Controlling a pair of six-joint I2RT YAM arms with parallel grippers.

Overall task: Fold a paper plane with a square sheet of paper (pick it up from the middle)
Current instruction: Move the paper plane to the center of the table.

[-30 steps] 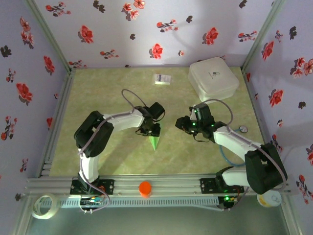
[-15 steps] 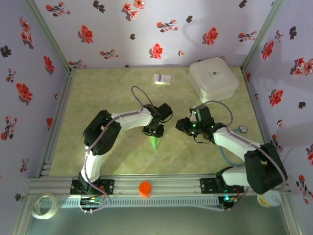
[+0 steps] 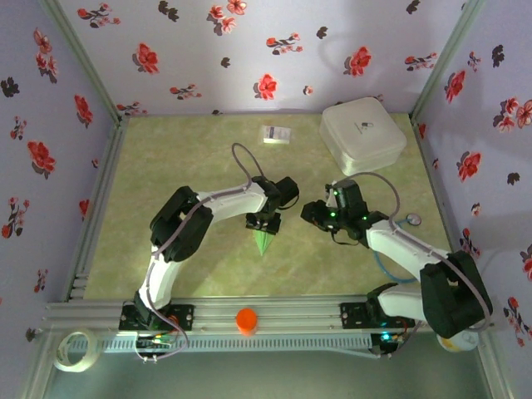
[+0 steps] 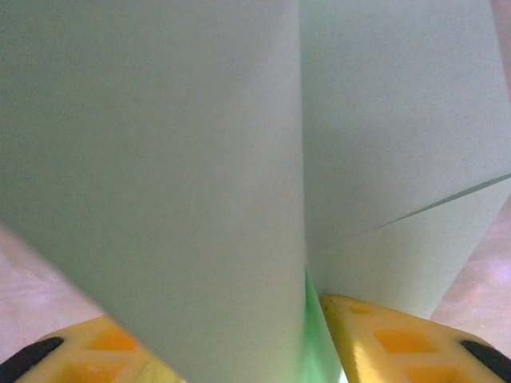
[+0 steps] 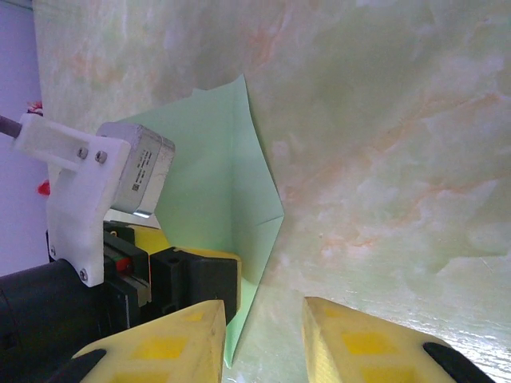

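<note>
The paper plane (image 3: 263,242) is a narrow pale green dart lying on the marbled table, its point toward the near edge. My left gripper (image 3: 264,220) stands over its wide rear end. In the left wrist view the folded paper (image 4: 160,159) rises right before the camera, with the centre crease between my yellow fingers (image 4: 399,343), which stand apart; the left fingertip is hidden behind a paper flap. My right gripper (image 3: 312,214) hovers just right of the plane, open and empty. In the right wrist view, that gripper (image 5: 263,319) faces the plane's edge (image 5: 207,183) and the left gripper's finger (image 5: 200,275).
A white rounded box (image 3: 363,135) sits at the back right and a small white printed card (image 3: 276,135) at the back middle. An orange cap (image 3: 246,320) rests on the front rail. Floral walls close in the table on three sides.
My left arm has shifted a little to the right, its fingertips staying over the plane's rear end, and its jaws have widened. The right gripper has hardly moved.
</note>
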